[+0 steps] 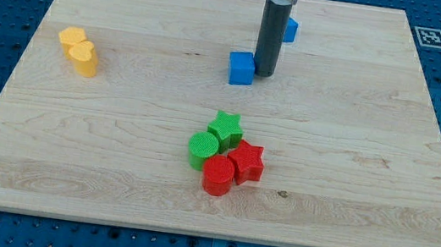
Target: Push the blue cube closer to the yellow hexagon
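A blue cube (241, 67) sits on the wooden board (114, 152) near the top middle. My tip (263, 71) is the lower end of a dark rod and stands right beside the cube, on its right side, touching or nearly touching it. A yellow hexagon (71, 37) lies at the view's left, with a yellow cylinder (85, 60) touching it just below and to the right. A second blue block (290, 29) sits behind the rod, partly hidden; its shape is unclear.
A cluster sits at the lower middle: a green star (225, 127), a green cylinder (203, 148), a red star (246, 161) and a red cylinder (217, 176). A marker tag (429, 36) lies off the board's top right corner.
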Tool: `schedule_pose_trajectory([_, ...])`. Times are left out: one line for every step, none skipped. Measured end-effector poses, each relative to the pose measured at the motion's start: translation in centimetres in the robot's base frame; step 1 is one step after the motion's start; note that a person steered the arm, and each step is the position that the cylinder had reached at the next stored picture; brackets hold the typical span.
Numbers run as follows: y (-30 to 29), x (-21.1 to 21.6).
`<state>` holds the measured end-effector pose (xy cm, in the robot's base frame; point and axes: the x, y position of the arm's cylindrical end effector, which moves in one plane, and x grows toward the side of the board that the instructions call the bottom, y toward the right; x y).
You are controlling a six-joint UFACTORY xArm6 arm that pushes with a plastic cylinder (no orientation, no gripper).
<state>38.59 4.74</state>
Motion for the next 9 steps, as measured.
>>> schedule_pose_trajectory([-0.1, 1.1])
schedule_pose_trajectory([-1.4, 0.4])
schedule_pose_trajectory([-3.7, -1.7])
schedule_pose_trajectory([-4.4, -1.6])
schedule_pose_trajectory([-4.5, 0.3])
schedule_pose_trajectory([-5.2, 1.2])
schedule_pose_trajectory([-6.7, 0.0])
schedule_pose_trajectory([-8.8, -1.5])
schedule_pose_trajectory([-10.7, -1.6])
